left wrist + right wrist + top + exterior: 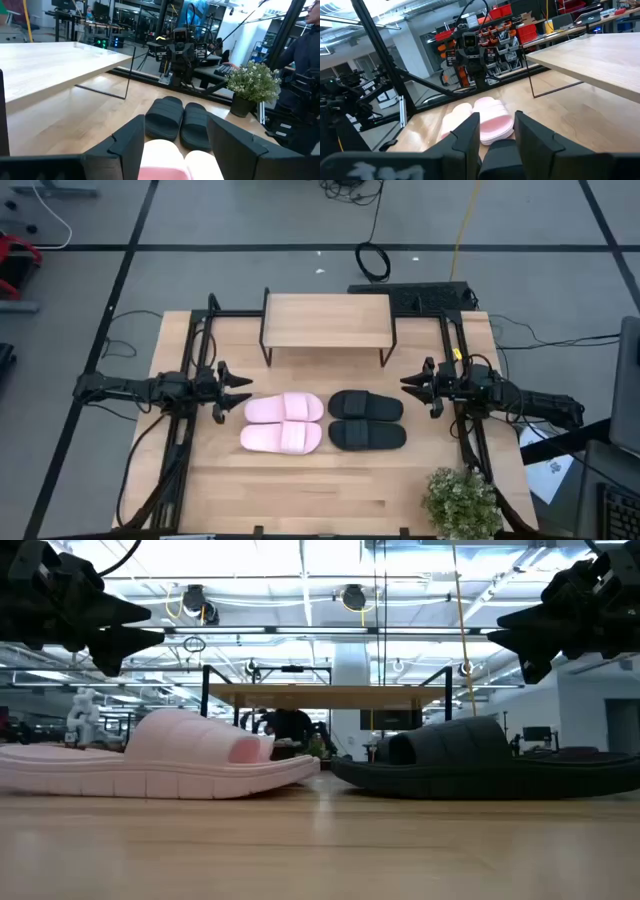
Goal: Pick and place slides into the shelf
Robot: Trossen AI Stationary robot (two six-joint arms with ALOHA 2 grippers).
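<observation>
Wooden tabletop holds shelf, slides, potted plant; both arms' jaws spread.

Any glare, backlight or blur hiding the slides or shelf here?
Low view: bright ceiling lights backlight the shelf, whose underside reads dark; pink slides and black slides stay clear. High view: even light, soft shadows. Left wrist view: nearest pink slide blurred.

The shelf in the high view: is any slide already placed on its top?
No, the shelf has a bare top, and the pink slides and black slides lie on the table in front of it.
</observation>
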